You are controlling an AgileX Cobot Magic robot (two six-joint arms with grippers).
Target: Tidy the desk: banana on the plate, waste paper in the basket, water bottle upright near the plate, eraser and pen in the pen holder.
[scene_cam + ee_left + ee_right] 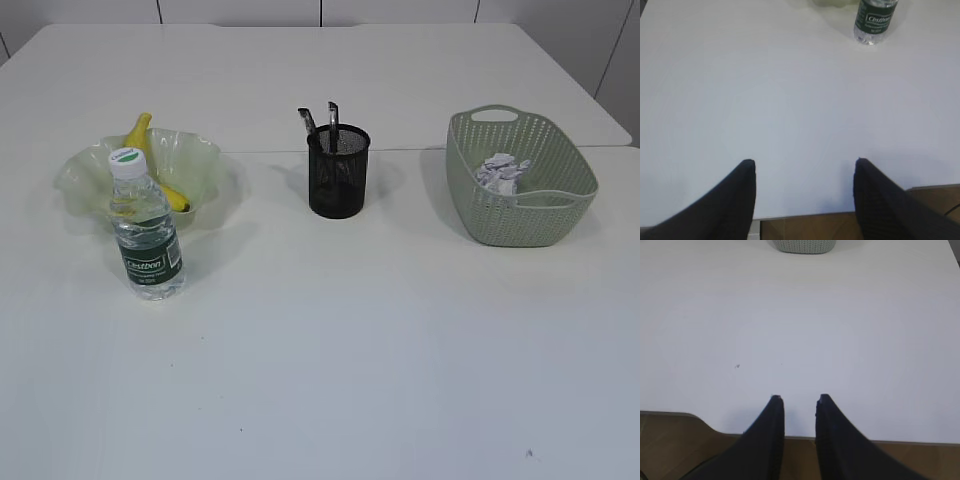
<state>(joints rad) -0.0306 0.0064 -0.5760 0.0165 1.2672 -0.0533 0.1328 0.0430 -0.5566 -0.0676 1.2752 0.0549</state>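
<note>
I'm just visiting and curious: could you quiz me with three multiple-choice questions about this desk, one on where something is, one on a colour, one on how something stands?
1. Where is the crumpled paper?
A. Inside the basket
B. On the plate
C. Beside the pen holder

2. What colour is the pen holder?
A. White
B. Black
C. Yellow

3. How is the water bottle placed?
A. Lying on its side
B. Tipped into the basket
C. Standing upright in front of the plate

Answers:
1. A, the white paper ball lies on the floor of the pale green basket at the right.
2. B, the mesh cup in the middle is black, with dark pen tops sticking out.
3. C, the bottle stands cap-up just in front of the green plate that holds the banana.
</note>
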